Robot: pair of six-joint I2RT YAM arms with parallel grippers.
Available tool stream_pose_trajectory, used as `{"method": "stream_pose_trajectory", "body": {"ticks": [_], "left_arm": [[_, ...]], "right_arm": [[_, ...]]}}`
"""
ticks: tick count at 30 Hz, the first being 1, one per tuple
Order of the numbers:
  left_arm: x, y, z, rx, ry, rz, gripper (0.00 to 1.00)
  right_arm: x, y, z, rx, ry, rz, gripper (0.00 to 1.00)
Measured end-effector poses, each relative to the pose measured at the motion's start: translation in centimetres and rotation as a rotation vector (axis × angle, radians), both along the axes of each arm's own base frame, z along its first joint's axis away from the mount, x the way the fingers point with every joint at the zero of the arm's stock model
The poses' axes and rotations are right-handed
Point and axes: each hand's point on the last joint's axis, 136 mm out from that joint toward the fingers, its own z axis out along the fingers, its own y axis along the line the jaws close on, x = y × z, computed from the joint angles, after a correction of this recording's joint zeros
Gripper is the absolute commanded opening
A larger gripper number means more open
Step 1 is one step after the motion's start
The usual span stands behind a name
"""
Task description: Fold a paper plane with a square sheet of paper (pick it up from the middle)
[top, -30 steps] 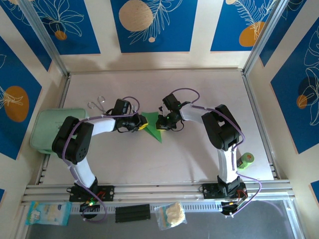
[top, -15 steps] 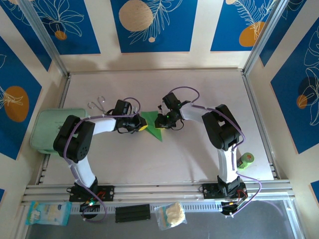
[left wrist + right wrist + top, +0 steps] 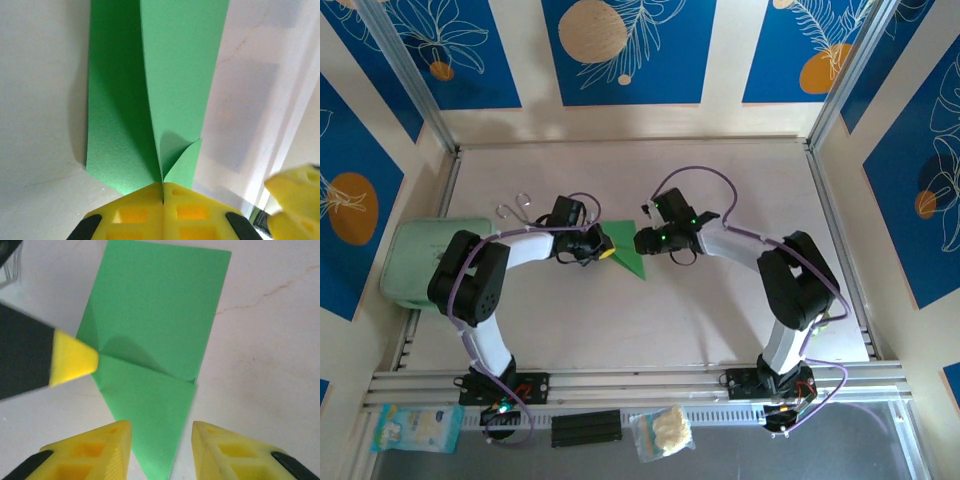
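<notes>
Seen from above, the green paper [image 3: 626, 254] lies near the middle of the table [image 3: 740, 170], between my two arms. It is already folded into a pointed wedge rather than a flat square.

My left gripper [image 3: 604, 251] is clamped on the paper's left edge. In the left wrist view its yellow fingers [image 3: 135, 217] meet with no gap, pinching the spot where two layers come together along a crease. One layer lifts off the table.

My right gripper [image 3: 642, 242] sits at the opposite edge with its jaws apart. In its wrist view the narrow tip of the wedge lies between the two fingers, and as far as I can tell neither touches it.

I judge this to be the middle of the folding, with the dart shape not yet finished. One side is pinned and the other is free. The next move calls for the right gripper to take a fresh hold on a loose layer or press down the crease. The left must hold firm so the thin paper does not slide or buckle.
</notes>
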Motion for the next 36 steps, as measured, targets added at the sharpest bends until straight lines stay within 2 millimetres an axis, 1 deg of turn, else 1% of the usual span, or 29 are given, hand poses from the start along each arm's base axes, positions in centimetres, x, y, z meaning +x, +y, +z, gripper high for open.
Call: {"method": "stream_pose_trajectory", "body": {"ticks": [4, 7, 10, 12, 19, 28, 36], "left_arm": [[-0.1, -0.2, 0.2, 0.024, 0.03, 0.02, 0.07], [-0.1, -0.3, 0.4, 0.032, 0.042, 0.03, 0.07], [-0.2, -0.2, 0.4, 0.038, 0.059, 0.042, 0.07], [-0.3, -0.2, 0.4, 0.04, 0.067, 0.046, 0.07], [-0.4, -0.1, 0.4, 0.036, 0.09, 0.065, 0.07], [-0.4, -0.1, 0.4, 0.03, 0.101, 0.078, 0.07], [-0.3, -0.2, 0.5, 0.026, 0.108, 0.089, 0.07]], "right_arm": [[-2.2, 1.0, -0.9, -0.08, -0.094, 0.071, 0.38], [-3.2, 1.9, -1.4, -0.116, -0.136, 0.111, 0.38], [-3.0, 2.4, -1.3, -0.125, -0.174, 0.118, 0.39], [-2.7, 2.5, -1.5, -0.129, -0.184, 0.116, 0.39], [-2.4, 2.7, -3.7, -0.164, -0.16, 0.121, 0.39], [-1.8, 3.3, -3.9, -0.167, -0.163, 0.122, 0.45], [-1.6, 3.4, -4.5, -0.182, -0.16, 0.12, 0.46]]}}
